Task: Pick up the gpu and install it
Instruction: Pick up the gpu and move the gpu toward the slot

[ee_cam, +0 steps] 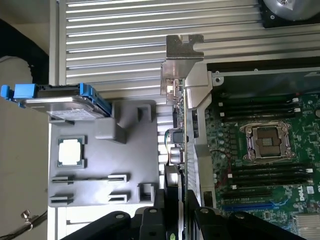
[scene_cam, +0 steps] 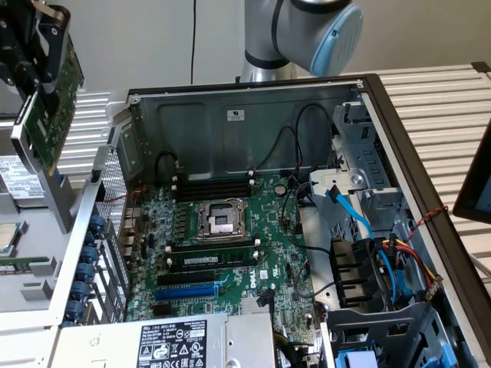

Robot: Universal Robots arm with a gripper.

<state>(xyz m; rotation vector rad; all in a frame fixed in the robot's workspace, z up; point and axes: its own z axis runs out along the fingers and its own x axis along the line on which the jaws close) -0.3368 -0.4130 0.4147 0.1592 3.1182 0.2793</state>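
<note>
Tool (scene_cam: 32, 47) clamped on the gpu (scene_cam: 61, 88), jaws pinching the card from both faces. The wrist view sees it edge-on, silver bracket (ee_cam: 184, 55) leading. The card hangs high at the exterior view's left, outside the case (scene_cam: 253, 115), over the grey tray (ee_cam: 125, 165) and well apart from the board (scene_cam: 253, 207).

The dangers, as I judge them:
- **Grip:** it sits on a thin card, so a knock could tilt or slip it between the jaws.
- **Bracket:** it sticks out beyond the card. It looks like the first part to catch on the case's near wall if the card crosses too low.
- **Seating:** the blue slot (scene_cam: 186, 291) lies close below the RAM stick (scene_cam: 211, 259), with dark cables (scene_cam: 295, 257) draped just to its side. A skewed approach could push the card edge onto the board, the stick or a wire instead of into the slot.
- **Drop:** if it fell here it would land on the tray, where parts sit.

The count:
- one gpu and one tool
- one case and one board, with one open socket (scene_cam: 219, 218)
- one blue slot
- two green RAM sticks that I can make out, one in the board and one on the tray
- also on the tray, one loose CPU (ee_cam: 70, 151) and one drive (ee_cam: 60, 102) in a blue carrier
</note>
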